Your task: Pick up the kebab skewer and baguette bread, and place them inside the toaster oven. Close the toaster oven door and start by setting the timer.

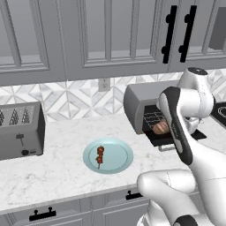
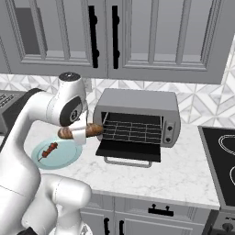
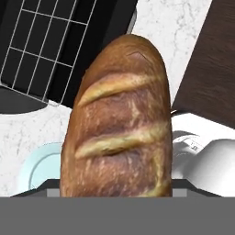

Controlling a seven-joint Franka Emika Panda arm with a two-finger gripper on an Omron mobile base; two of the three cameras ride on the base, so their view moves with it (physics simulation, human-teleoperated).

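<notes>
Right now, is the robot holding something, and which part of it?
Yes, the pincer holds the baguette bread around its middle, both ends sticking out.

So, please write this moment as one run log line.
gripper: shut on baguette bread | toaster oven door: open | kebab skewer: on plate | phase: carrying bread toward toaster oven

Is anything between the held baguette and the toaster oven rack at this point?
Nothing visible. The gripper holds the baguette just left of the toaster oven. Its door is folded down flat, leaving the rack exposed. The skewer sits on its plate, off the path.
</notes>
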